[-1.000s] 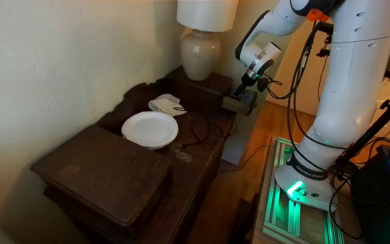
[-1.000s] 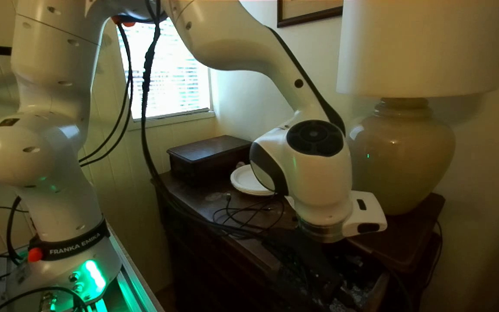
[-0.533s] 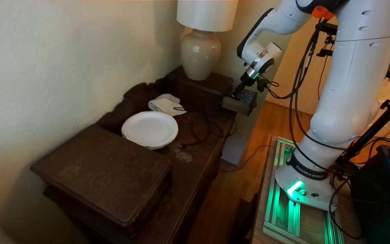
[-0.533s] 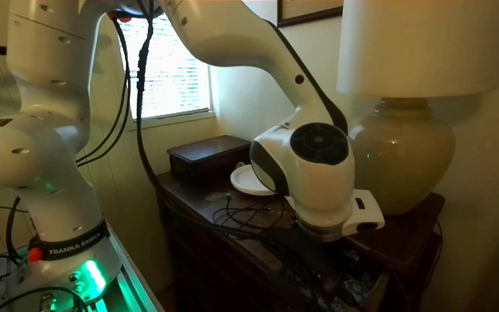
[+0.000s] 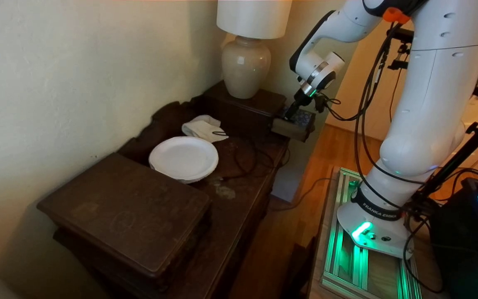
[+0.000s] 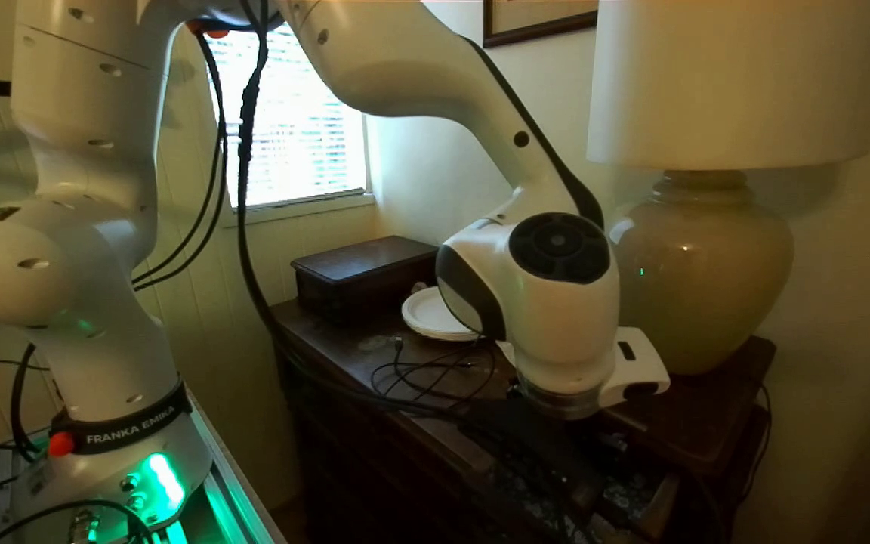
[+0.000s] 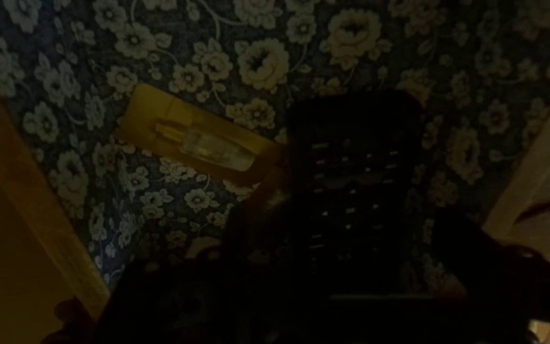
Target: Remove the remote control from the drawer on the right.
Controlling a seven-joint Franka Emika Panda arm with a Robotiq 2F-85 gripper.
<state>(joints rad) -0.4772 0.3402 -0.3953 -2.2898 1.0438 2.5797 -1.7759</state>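
Observation:
The small dark brown drawer (image 5: 288, 129) stands pulled out at the far right end of the dresser, and its pale side wall (image 6: 660, 505) shows in an exterior view. Its floor has a dark blue floral lining. The black remote control (image 7: 351, 191) lies in the drawer in the very dark wrist view, with small pale button marks. My gripper (image 5: 289, 114) points down into the drawer. In the wrist view, its fingers (image 7: 351, 224) stand apart on both sides of the remote's lower part, with a gap on the right side. The remote cannot be made out in the exterior views.
A yellow package (image 7: 198, 136) lies in the drawer left of the remote. A lamp (image 5: 246, 66) stands on the raised box beside the drawer. White plates (image 5: 184, 159), a white cloth (image 5: 204, 128) and loose black cables (image 6: 435, 378) lie on the dresser. A lidded box (image 5: 127, 211) stands at its other end.
The arm has shifted slightly over the past second, and the gripper has moved a little to the left over the drawer. Over the last half second there is hardly any motion.

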